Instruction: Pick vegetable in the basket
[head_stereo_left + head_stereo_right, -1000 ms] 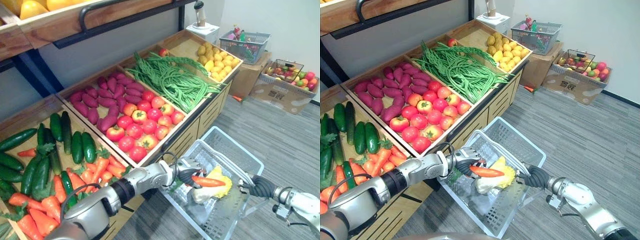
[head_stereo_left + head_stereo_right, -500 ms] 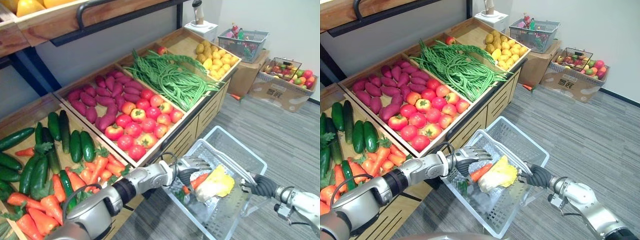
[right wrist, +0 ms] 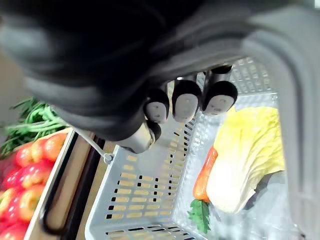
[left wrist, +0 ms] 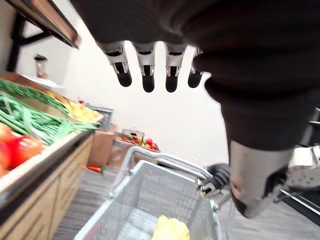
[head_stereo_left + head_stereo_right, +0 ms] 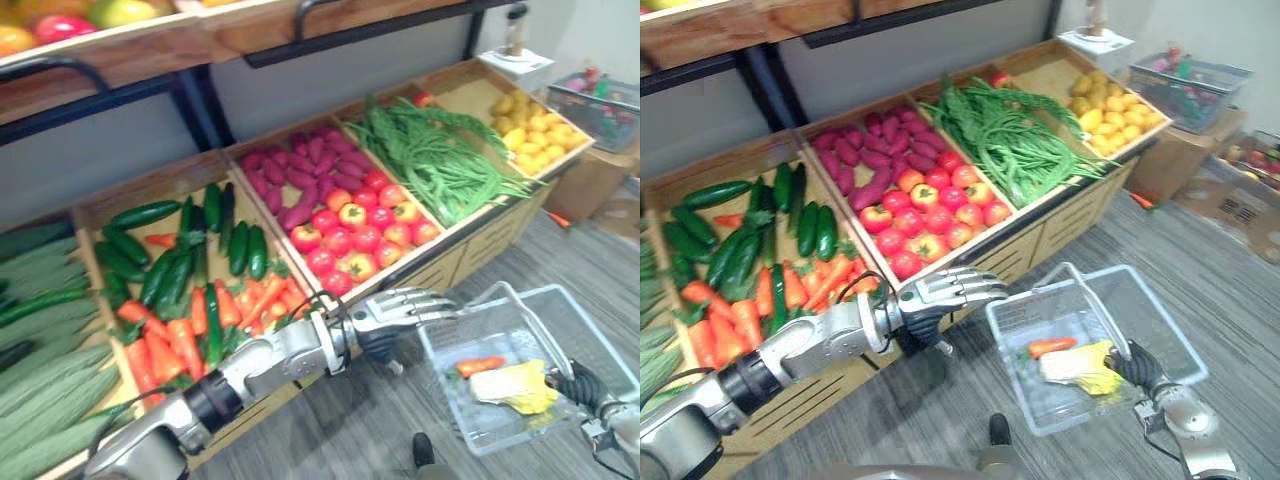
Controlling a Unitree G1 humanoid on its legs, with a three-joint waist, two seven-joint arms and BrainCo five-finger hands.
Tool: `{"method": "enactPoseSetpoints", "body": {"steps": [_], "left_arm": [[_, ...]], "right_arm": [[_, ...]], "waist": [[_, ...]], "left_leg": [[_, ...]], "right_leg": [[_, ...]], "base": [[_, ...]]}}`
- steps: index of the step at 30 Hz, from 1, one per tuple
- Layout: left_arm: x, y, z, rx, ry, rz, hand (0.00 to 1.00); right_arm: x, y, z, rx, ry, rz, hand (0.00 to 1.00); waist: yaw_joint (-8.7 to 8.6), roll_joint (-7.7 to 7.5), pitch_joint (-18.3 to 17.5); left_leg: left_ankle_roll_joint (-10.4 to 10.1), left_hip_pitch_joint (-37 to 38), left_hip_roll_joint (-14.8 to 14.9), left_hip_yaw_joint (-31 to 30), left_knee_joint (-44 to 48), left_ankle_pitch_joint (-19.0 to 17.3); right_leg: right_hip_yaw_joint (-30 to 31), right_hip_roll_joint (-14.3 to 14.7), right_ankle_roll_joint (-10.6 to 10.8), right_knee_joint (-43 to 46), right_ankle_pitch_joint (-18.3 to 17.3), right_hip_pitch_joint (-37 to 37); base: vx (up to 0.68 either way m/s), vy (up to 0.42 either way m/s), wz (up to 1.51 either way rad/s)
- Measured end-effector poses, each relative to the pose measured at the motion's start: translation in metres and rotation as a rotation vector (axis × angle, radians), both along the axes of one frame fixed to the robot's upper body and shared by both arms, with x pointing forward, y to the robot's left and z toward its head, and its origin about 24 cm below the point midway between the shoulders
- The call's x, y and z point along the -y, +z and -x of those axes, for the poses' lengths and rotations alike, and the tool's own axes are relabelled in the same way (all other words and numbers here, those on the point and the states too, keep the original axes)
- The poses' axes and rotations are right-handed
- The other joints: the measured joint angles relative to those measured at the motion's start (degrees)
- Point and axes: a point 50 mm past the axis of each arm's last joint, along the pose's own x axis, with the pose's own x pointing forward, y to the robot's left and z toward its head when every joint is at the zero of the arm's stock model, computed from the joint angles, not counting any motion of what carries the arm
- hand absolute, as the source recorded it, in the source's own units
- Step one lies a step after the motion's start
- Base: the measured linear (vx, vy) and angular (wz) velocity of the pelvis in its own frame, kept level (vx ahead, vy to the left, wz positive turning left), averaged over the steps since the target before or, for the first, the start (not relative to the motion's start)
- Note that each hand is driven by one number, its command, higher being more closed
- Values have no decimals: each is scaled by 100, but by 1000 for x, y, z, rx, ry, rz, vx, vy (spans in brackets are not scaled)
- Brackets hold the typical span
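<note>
A pale grey plastic basket (image 5: 440,380) hangs over the floor in front of the vegetable shelf. Inside it lie an orange carrot (image 5: 478,366) and a yellow-white cabbage (image 5: 517,386), side by side. My right hand (image 5: 583,386) is shut on the basket's handle (image 3: 295,100), its fingers (image 3: 185,102) curled round the bar. My left hand (image 5: 400,305) hovers just left of the basket, between it and the shelf front. Its fingers (image 4: 145,70) are straight and hold nothing.
The shelf holds crates of cucumbers (image 5: 170,270), carrots (image 5: 170,340), tomatoes (image 5: 360,225), purple sweet potatoes (image 5: 300,170), green beans (image 5: 440,160) and yellow produce (image 5: 535,125). A cardboard box (image 5: 1185,150) with a small basket (image 5: 1200,90) stands at the far right on the grey floor.
My left hand has let go of the carrot, which now lies in the basket, and has drawn back out of the basket towards the shelf. The camera has swung to the left.
</note>
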Motion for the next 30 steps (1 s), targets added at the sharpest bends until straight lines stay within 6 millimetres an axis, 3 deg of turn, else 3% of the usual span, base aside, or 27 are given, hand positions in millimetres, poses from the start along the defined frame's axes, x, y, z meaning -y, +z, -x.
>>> {"method": "enactPoseSetpoints", "body": {"steps": [2, 3, 5, 8, 10, 12, 15, 18, 21, 23, 24, 26, 27, 29, 30], "left_arm": [[-6, 8, 2, 26, 22, 43, 0], [-18, 19, 7, 62, 72, 122, 0], [-26, 27, 12, 93, 107, 182, 0], [-44, 36, 19, 101, 187, 298, 0], [-59, 36, 24, 96, 290, 393, 0], [-75, 36, 27, 76, 400, 496, 0], [-108, 26, 33, 65, 667, 672, 0], [-138, 3, 39, -1, 946, 853, 0], [-180, -55, 43, -125, 1318, 839, 0], [-194, -81, 52, -195, 1471, 819, 0], [-204, -107, 63, -274, 1594, 785, 0], [-213, -132, 77, -360, 1703, 740, 0], [-221, -157, 94, -464, 1815, 717, 0], [-227, -181, 115, -567, 1927, 668, 0], [-229, -200, 136, -674, 2023, 641, 0]], "right_arm": [[7, -7, 8, -1, -103, -16, 100], [14, -20, 21, -4, -266, -50, 100], [19, -30, 36, -7, -396, -74, 100], [16, -50, 59, -33, -591, -127, 100], [9, -66, 76, -74, -722, -173, 100], [-4, -81, 90, -125, -804, -214, 100], [-32, -103, 110, -201, -911, -300, 100], [-54, -116, 127, -275, -976, -354, 100], [-71, -124, 130, -311, -987, -392, 100], [-74, -125, 128, -303, -1000, -398, 100], [-75, -125, 130, -302, -1015, -396, 100], [-78, -126, 129, -293, -1025, -397, 100], [-82, -127, 131, -292, -1031, -404, 100], [-88, -129, 131, -297, -1032, -417, 100], [-93, -130, 131, -304, -1037, -422, 100]], "waist": [[57, -1, 1], [142, 4, -3], [226, 4, -16], [365, -7, -17], [411, -10, -20], [573, -55, -21], [704, -262, -72], [882, -258, -76], [952, -261, -105], [950, -268, -111], [950, -294, -129], [945, -313, -158], [931, -353, -188], [929, -362, -234], [921, -416, -249]], "left_leg": [[18, -13, -15, -203, -41, 76], [57, -36, -21, -521, -77, 151], [87, -155, -30, -779, -76, 193], [126, -336, -89, -1246, -128, 368], [158, -505, -140, -1637, -129, 483], [166, -551, -154, -1822, -130, 545], [120, -716, -235, -2165, -162, 642], [80, -813, -211, -2463, -171, 766], [65, -805, -165, -2605, -171, 801], [71, -818, -153, -2617, -171, 801], [73, -830, -154, -2640, -172, 800], [74, -838, -159, -2685, -172, 799], [67, -835, -165, -2724, -172, 794], [43, -812, -164, -2722, -172, 787], [42, -797, -164, -2723, -171, 776]], "right_leg": [[-195, -42, 0, 2, 0, 95], [-478, -86, 0, 6, 0, 259], [-722, -133, -1, 16, -1, 330], [-1134, -217, -1, 29, -3, 392], [-1501, -272, 18, 20, -23, 483], [-1689, -285, 20, 16, -69, 573], [-1925, -360, 82, 28, -404, 667], [-2195, -306, 24, 134, -562, 698], [-2341, -226, -39, 118, -600, 779], [-2370, -211, -12, 101, -623, 782], [-2411, -207, -12, 86, -626, 795], [-2465, -199, -12, 40, -626, 835], [-2504, -191, -14, -4, -625, 879], [-2505, -188, -41, -25, -606, 908], [-2508, -181, -43, -66, -603, 943]], "base": [[-33, -16, 84], [-34, -4, 80], [-54, 0, 98], [-35, 0, 79], [-37, 9, 86], [-35, 11, 65], [-46, -10, 64], [-66, -17, 49], [-47, -6, 20], [-32, -6, 7], [-9, -2, 8], [31, -4, 13], [50, -8, 11], [67, -10, 3], [73, -14, 1]]}}
